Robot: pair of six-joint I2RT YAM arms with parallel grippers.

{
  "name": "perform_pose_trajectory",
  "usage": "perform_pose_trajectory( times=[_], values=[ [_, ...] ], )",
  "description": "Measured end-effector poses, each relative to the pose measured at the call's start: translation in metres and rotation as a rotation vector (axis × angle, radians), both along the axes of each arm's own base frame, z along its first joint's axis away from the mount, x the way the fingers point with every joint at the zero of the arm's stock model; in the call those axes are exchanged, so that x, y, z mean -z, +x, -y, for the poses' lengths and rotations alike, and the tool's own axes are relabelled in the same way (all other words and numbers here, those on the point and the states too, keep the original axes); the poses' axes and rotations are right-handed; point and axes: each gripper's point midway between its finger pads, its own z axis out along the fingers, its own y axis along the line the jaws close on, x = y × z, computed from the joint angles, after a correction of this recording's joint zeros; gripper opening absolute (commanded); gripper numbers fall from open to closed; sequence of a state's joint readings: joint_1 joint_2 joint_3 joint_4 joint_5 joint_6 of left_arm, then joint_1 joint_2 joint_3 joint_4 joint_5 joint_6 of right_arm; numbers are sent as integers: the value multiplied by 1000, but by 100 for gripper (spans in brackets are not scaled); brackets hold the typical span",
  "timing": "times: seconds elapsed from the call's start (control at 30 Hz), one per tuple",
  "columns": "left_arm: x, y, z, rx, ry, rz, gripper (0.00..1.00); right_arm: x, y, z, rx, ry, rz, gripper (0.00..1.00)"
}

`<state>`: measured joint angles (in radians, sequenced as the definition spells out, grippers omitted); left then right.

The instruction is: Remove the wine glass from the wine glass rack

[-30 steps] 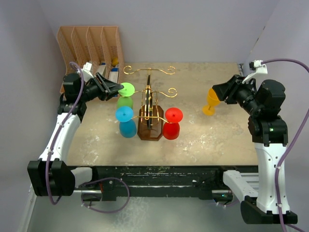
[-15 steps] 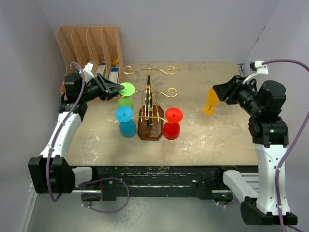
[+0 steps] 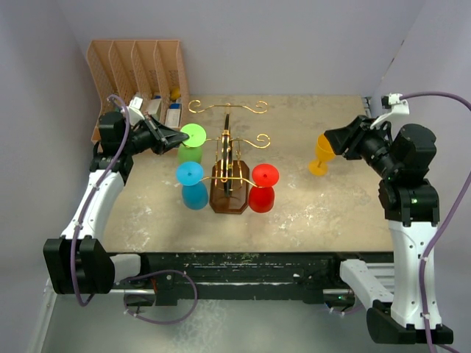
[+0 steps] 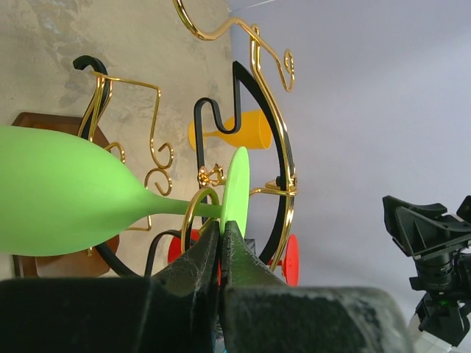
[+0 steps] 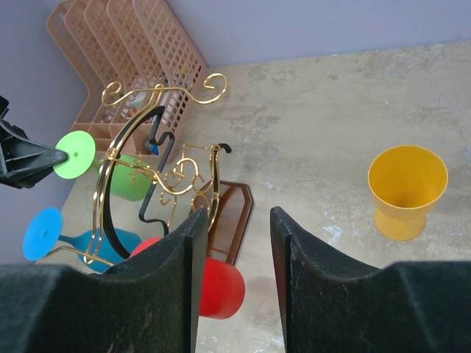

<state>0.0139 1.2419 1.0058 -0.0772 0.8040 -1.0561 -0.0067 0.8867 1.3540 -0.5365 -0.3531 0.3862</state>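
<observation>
**Grasp.** The left jaws are clenched on the outer edge of the round foot of the green wine glass [image 4: 66, 191]. In the left wrist view only the rim of the foot is pinched, so the hold is judged shallow and prone to pivoting. The right jaws are released and hold nothing. They hang above the counter [image 3: 309, 213] near an orange glass [image 3: 321, 154], which stands upright well apart from the rack.

**Location of the task's thing.** The green wine glass is hung on the wine glass rack [image 3: 229, 198], on the left side, bowl down and foot up. Its stem is threaded through a gold wire curl [image 4: 193, 209]. A blue glass [image 3: 193, 185] is hung just nearer on the same side and a red glass [image 3: 263, 187] on the far side of the post.

**Recommendations for the step in hand.**
- The foot should be raised only slightly, so that its weight is taken off the wire.
- The stem should then be drawn outward along the wire's opening, away from the central post, in a straight line.
- Twisting of the wrist should be avoided, since the bowl is likely to swing against the blue glass.
- The draw should be made slowly; a snagged stem is judged able to drag or tip the light rack.
- The exact open end of the curl cannot be made out, so the exit path should be confirmed before the glass is pulled.
</observation>
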Motion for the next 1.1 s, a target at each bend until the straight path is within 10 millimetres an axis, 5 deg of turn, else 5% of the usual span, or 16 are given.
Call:
perform_pose_trajectory(
  times=[0.37, 0.7, 1.1],
  values=[
    [-3, -2, -1, -11, -14, -39, 0, -3, -4, 0, 4, 2, 13, 42],
    [-28, -15, -13, -64, 72, 22, 0, -2, -5, 0, 4, 2, 16, 42],
    [-16, -26, -7, -14, 28, -22, 0, -2, -4, 3, 17, 0, 15, 42]
  ],
)
